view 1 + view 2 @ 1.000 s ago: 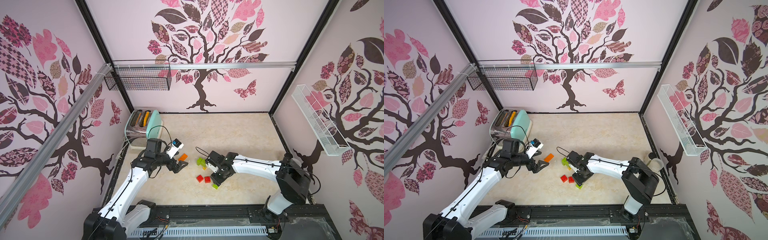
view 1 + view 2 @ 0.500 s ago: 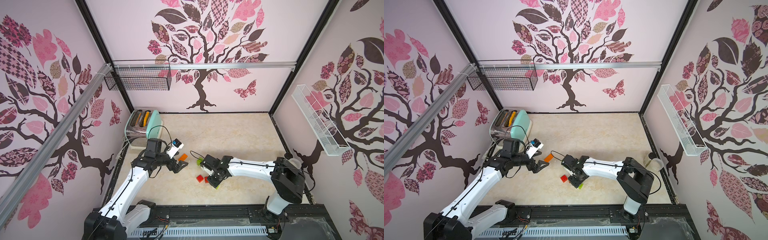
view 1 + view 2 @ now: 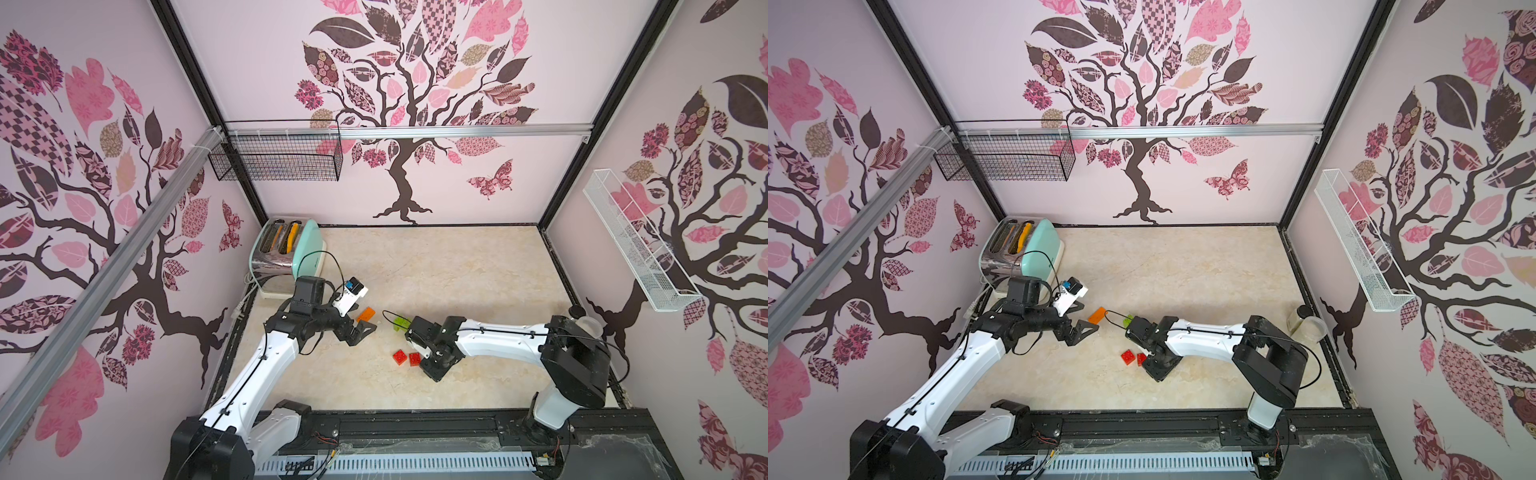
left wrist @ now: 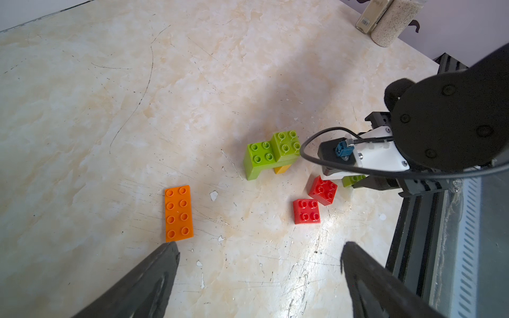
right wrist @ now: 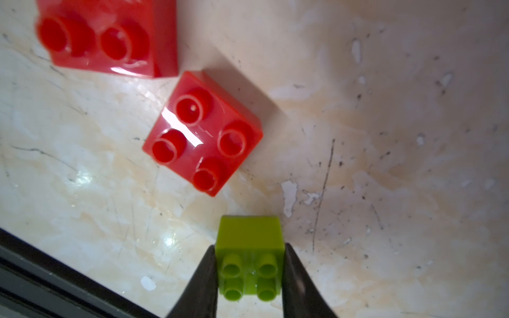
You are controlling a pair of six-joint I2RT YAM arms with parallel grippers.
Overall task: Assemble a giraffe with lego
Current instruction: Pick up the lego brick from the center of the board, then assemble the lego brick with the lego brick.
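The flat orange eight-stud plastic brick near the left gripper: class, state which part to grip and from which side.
Grip the long side edges of the flat orange eight-stud plastic brick, spanning its narrow width, coming straight down from above. It lies studs-up, thin and flat on the tabletop, with nothing touching either long edge.

**A:** From where do the two top views look?

**B:** From high above the front side. They face down and toward the back wall. Both top views show the whole desk from far away, with nearly the same framing.

**A:** And the wrist cameras?

**B:** The left one looks slanted across the desk from behind the left pincer, at middle distance. The right one looks almost straight down past the right pincer and is very near. All four views share the two red bricks.
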